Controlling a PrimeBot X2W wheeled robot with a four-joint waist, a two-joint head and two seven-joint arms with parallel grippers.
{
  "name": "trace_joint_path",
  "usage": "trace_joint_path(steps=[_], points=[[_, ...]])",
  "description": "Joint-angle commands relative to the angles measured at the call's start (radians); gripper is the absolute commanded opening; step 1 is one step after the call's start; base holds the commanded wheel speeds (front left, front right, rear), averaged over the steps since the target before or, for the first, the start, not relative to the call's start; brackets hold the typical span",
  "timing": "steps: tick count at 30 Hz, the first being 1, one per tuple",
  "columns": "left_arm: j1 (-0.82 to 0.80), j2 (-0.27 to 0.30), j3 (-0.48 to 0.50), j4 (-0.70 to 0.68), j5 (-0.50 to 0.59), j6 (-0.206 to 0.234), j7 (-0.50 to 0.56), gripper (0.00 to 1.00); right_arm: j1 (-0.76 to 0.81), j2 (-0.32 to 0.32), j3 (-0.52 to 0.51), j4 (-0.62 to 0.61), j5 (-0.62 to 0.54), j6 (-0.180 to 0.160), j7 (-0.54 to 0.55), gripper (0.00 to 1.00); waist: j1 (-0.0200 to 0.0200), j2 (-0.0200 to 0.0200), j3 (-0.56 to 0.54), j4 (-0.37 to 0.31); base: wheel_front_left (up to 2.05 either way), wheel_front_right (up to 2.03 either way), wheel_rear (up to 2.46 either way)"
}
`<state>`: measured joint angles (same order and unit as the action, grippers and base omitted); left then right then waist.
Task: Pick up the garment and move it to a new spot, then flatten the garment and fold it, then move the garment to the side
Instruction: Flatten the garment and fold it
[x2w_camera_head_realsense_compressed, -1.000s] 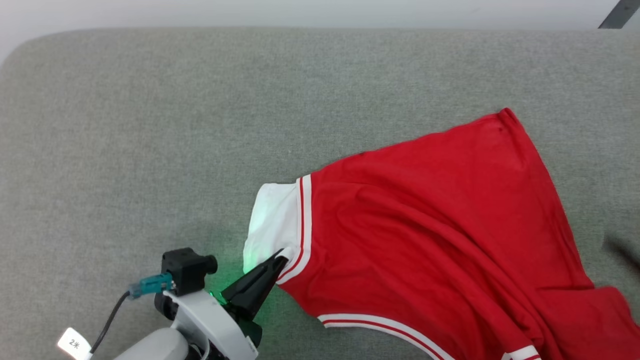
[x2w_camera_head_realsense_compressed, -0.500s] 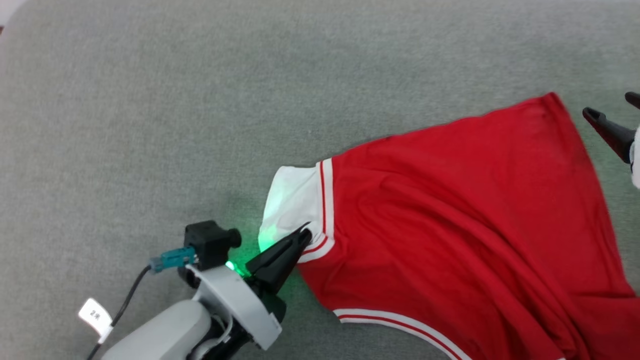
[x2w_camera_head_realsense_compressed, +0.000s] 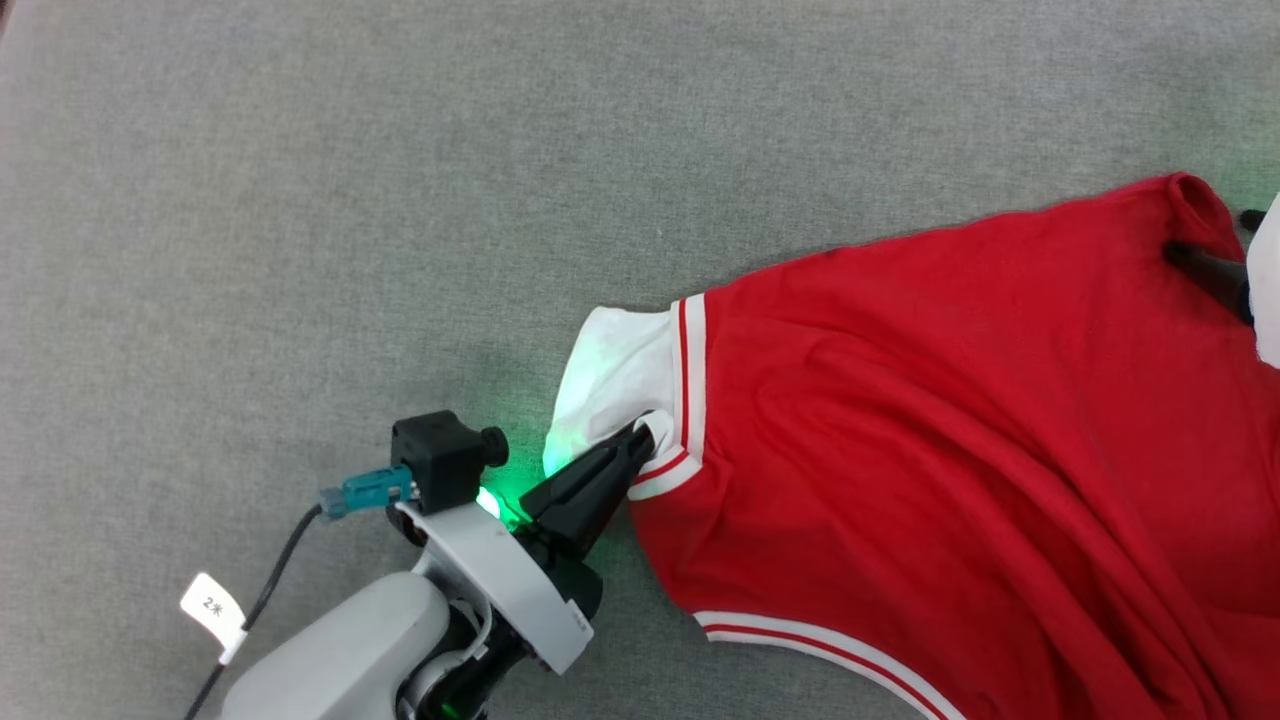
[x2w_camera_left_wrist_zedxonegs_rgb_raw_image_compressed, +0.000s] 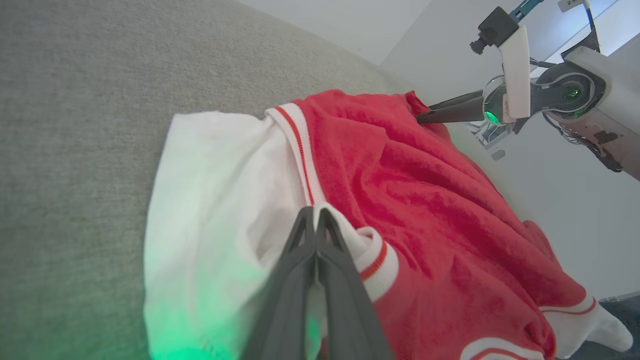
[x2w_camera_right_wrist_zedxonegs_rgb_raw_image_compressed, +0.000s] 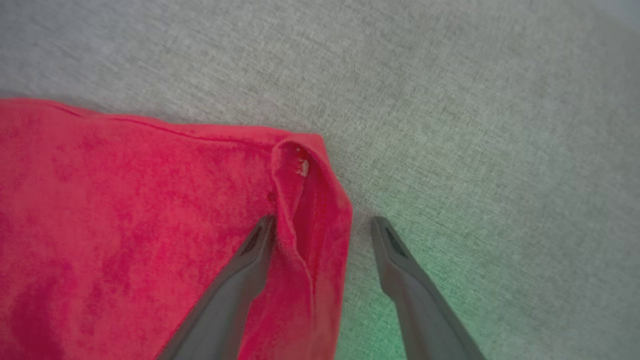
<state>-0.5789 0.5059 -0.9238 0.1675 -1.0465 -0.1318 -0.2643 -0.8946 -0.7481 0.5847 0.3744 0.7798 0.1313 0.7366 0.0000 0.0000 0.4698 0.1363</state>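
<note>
The garment is red, its left sleeve white, edged with white trim carrying a thin red stripe. The surface beneath is heathered grey.

Garment: lower and right portions cut off by head view's bottom and right edges.
Right pincer: body beyond right edge; far finger barely visible past raised corner.
Left pincer: cloth pinched between closed tips hidden.
White tag: print too small to read.
Pale speck in corner fold: blurred, unidentifiable.
</note>
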Motion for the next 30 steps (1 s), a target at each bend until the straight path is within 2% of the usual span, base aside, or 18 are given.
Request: trace_joint_path(steps=[1,4,7,14,21,30], points=[[-0.007,0.002,0.005,0.01,0.002,0.002,0.001,0.0,0.02,0.012,0.044,0.026,0.023,-0.001,0.004,0.01,0.0,0.0,-0.005,-0.006,0.0,0.0,0.0],[-0.009,-0.001,0.01,-0.006,-0.018,0.002,0.001,0.0,-0.012,0.02,0.047,0.037,0.048,-0.001,-0.057,0.0,0.0,0.0,-0.02,-0.011,0.0,0.0,0.0],[-0.041,0.033,-0.017,0.004,0.0,0.002,0.0,0.0,-0.041,0.029,0.032,0.058,0.078,-0.001,-0.117,0.0,0.0,0.0,-0.042,-0.013,0.0,0.0,0.0],[-0.263,0.082,-0.055,0.056,-0.034,0.002,0.011,0.0,-0.156,0.062,-0.029,0.152,0.082,-0.001,-0.234,0.0,0.0,0.0,-0.082,-0.026,0.0,0.0,0.0],[-0.581,0.032,0.064,0.193,-0.129,0.002,0.004,0.0,-0.368,0.13,-0.157,0.314,0.016,-0.001,-0.386,0.0,0.0,0.0,-0.054,-0.064,0.0,0.0,0.0],[-1.003,-0.057,0.237,0.496,-0.289,0.002,0.02,0.0,-0.697,0.237,-0.333,0.554,-0.133,-0.001,-0.622,0.0,0.0,0.0,0.024,-0.118,0.0,0.0,0.0]])
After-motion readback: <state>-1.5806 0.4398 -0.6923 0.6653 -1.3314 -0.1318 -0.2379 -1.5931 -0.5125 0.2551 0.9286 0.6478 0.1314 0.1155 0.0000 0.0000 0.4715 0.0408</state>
